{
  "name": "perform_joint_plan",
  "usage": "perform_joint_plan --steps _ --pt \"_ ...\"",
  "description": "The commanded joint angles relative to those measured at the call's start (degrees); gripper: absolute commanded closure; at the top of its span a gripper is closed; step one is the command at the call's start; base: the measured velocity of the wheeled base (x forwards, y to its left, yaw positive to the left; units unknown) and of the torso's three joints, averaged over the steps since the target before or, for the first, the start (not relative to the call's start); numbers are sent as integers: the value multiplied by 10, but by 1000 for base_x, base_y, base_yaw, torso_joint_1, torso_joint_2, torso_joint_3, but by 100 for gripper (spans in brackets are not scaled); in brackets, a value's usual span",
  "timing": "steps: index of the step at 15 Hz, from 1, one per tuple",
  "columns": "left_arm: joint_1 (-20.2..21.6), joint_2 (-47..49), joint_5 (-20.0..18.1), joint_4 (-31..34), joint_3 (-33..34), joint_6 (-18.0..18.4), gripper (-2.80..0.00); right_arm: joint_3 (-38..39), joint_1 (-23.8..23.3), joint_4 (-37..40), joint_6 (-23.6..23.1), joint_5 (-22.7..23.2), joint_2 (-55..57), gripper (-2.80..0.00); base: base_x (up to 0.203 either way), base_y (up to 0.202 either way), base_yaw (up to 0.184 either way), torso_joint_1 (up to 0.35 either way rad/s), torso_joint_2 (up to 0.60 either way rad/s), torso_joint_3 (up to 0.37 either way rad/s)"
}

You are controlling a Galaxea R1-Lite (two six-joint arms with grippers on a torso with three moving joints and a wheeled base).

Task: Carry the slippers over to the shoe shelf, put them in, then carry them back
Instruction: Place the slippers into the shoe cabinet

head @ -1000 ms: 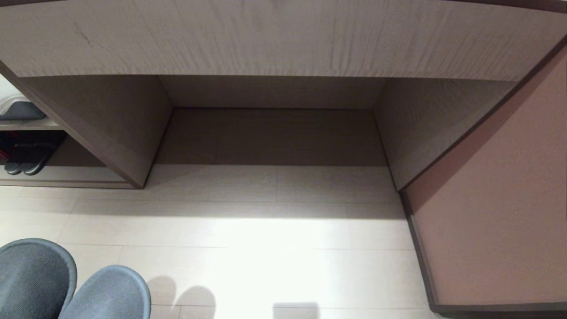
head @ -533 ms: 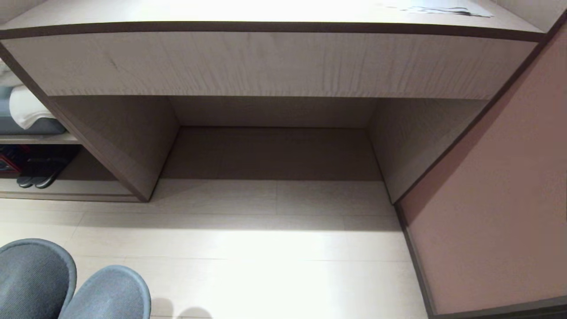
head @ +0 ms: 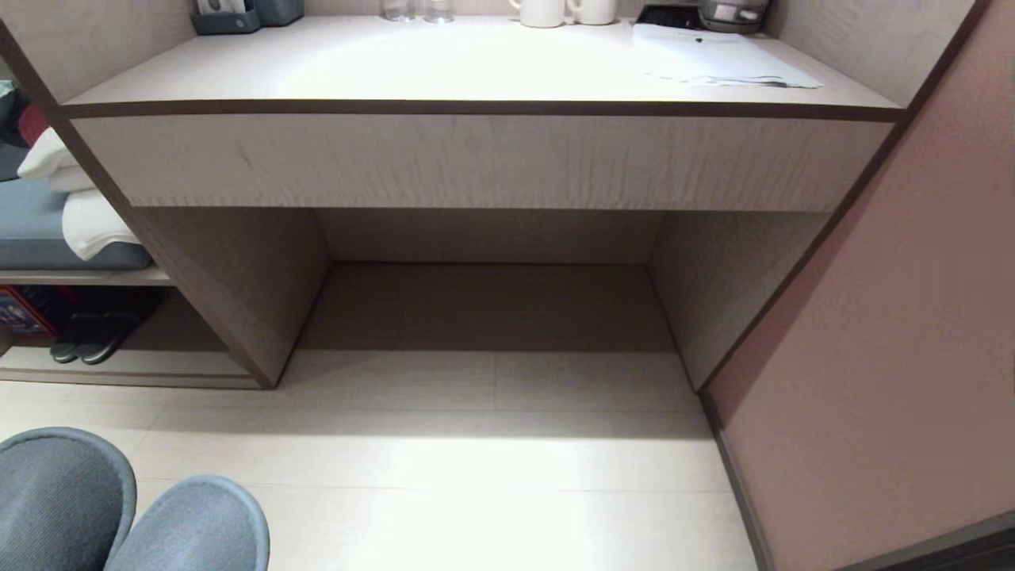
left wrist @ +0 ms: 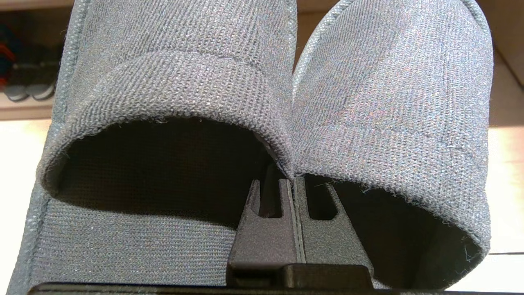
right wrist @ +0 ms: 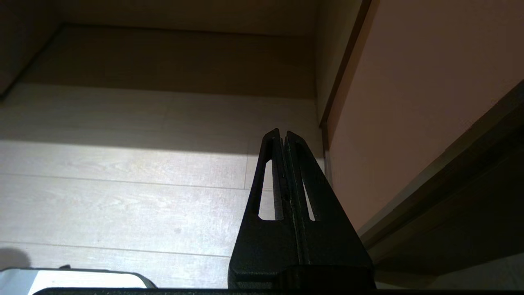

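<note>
Two slippers [head: 119,507] show low at the head view's left; two mugs [head: 564,11] stand on one desk [head: 476,63]. Left wrist view: left gripper [left wrist: 292,184] pinches both slippers' inner edges together. Right wrist view: right gripper [right wrist: 282,137] closed, empty, above floor [right wrist: 123,196].

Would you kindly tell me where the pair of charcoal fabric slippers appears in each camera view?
Head view: the charcoal fabric slippers fill the lower-left corner, toes up.
Left wrist view: they fill the frame, the left gripper shut on their inner edges.
Right wrist view: not in it; only the shut right gripper over floor.
Shared landmark: the pale plank floor.
</note>
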Motion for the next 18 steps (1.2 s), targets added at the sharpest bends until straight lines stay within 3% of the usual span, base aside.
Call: perform_joint_plan --steps 1,13,18 --pt "0 1 0 0 0 0 0 0 0 0 0 0 0 0 0 0 0 4 1 201" --pt "0 1 0 0 0 0 0 0 0 0 0 0 0 0 0 0 0 3 4 203" --pt "0 0 0 0 0 -10 0 0 0 0 0 0 0 0 0 0 0 -1 3 70"
